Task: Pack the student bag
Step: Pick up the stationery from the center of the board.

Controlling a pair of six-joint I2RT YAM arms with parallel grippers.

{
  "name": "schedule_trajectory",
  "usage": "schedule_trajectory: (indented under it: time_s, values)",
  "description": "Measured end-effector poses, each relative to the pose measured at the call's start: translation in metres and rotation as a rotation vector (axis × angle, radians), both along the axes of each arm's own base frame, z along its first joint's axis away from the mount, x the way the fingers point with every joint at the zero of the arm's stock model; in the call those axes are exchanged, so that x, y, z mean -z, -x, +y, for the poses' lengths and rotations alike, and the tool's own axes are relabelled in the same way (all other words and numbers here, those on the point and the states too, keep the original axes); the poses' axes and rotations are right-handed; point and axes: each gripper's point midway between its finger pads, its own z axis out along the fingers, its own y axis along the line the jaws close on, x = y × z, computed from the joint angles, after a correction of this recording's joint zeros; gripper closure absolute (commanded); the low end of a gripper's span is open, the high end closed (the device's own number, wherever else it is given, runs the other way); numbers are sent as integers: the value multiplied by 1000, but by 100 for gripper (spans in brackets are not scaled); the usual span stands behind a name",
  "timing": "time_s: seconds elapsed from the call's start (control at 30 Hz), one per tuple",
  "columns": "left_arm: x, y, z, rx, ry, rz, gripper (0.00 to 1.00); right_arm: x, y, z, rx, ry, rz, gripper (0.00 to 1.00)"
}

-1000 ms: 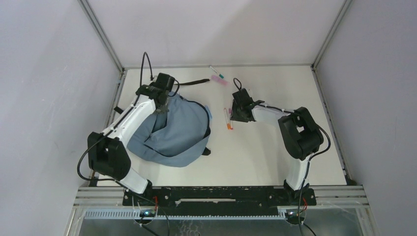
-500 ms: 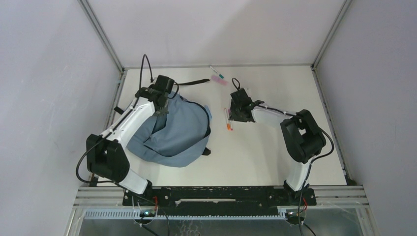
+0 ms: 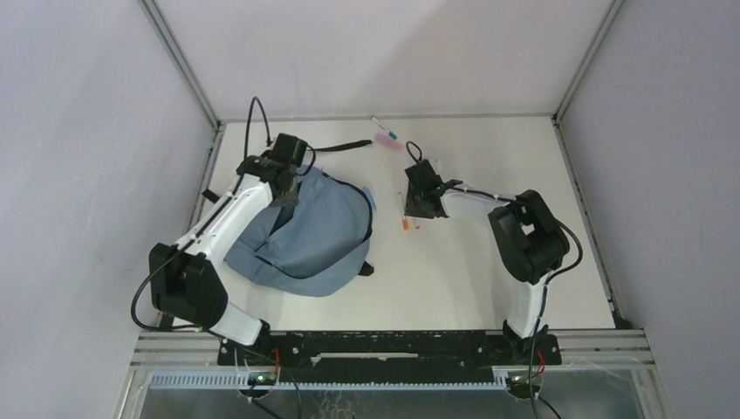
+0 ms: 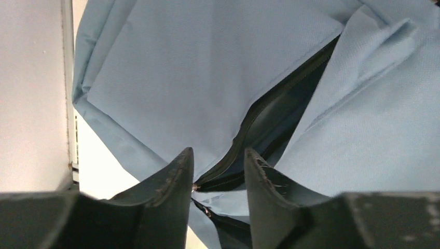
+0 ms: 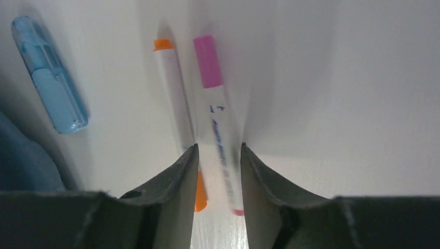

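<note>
The student bag [image 3: 305, 236] is a slate-blue fabric backpack lying flat on the left of the table. Its black zipper [image 4: 270, 104] gapes open. My left gripper [image 3: 286, 188] hovers over the bag's far edge. In the left wrist view its jaws [image 4: 218, 151] stand open, with the end of the zipper slit below the gap. My right gripper [image 3: 412, 209] is down on the table right of the bag. It [image 5: 219, 146] is closing on a pink-capped marker [image 5: 210, 78]. An orange-capped marker [image 5: 174, 88] lies beside that one, partly under the left finger.
A light-blue translucent item [image 5: 52, 83] lies by the bag's right edge. A pink eraser [image 3: 388, 142] and a green-tipped pen [image 3: 382, 127] sit near the back edge. A black strap [image 3: 345, 147] trails from the bag's top. Frame walls close in the table.
My left gripper has opened and let go of the bag's fabric. My right gripper slid left over the markers and its jaws narrowed round the pink one.
</note>
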Motion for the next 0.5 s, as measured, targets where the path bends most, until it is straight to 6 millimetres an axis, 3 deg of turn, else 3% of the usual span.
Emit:
schedule_trajectory:
  time_s: [0.2, 0.4, 0.5]
  values:
    - [-19, 6, -6, 4, 69, -53, 27, 3, -1, -2, 12, 11, 3, 100]
    - [-67, 16, -26, 56, 232, -192, 24, 1, 16, -13, 15, 16, 16, 100]
    - [-89, 22, -56, 133, 376, -260, 24, -6, 34, -26, 19, 13, 25, 100]
